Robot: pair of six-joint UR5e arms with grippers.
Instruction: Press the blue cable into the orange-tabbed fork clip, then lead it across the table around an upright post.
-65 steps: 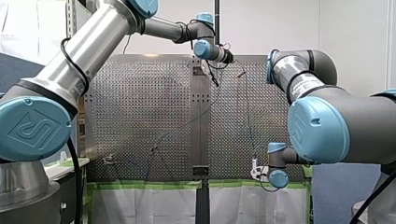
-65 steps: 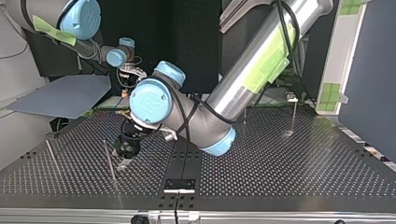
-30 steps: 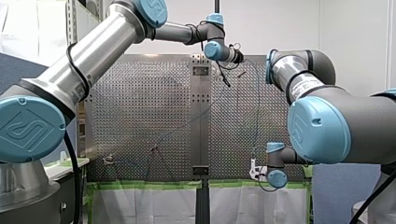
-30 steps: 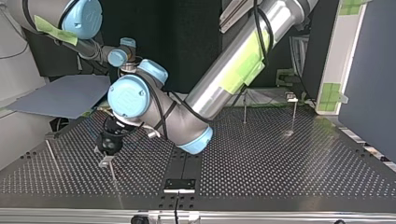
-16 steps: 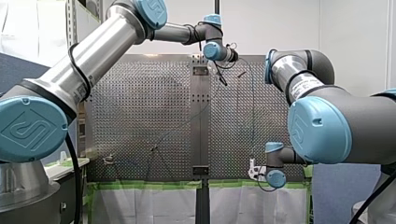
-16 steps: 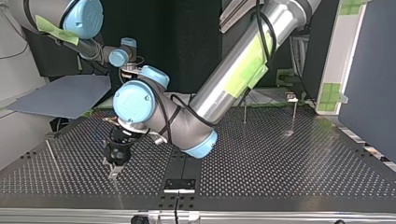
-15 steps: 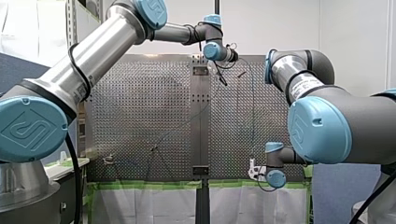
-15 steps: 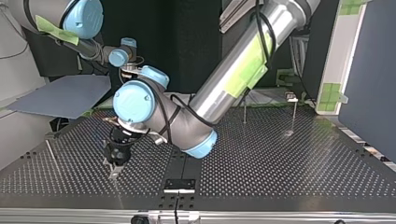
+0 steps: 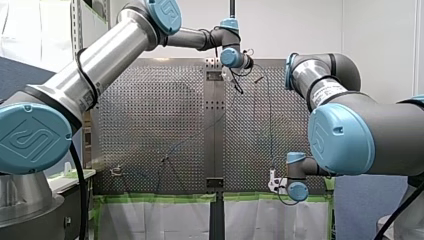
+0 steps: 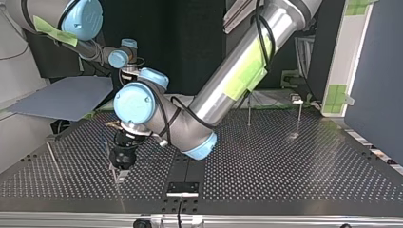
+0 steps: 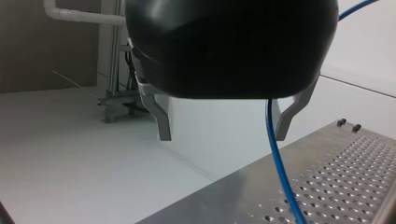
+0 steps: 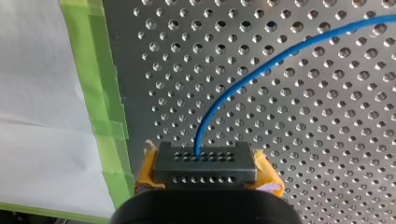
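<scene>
Crossing the perforated table (image 12: 327, 140), blue cable (image 12: 280, 56) ends near green tape (image 12: 100, 84).

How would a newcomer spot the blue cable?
On the perforated table, find my right pincer at the front view's lower right. The blue cable runs from it up to my left pincer. Nothing else there is thin, blue and curved.
</scene>
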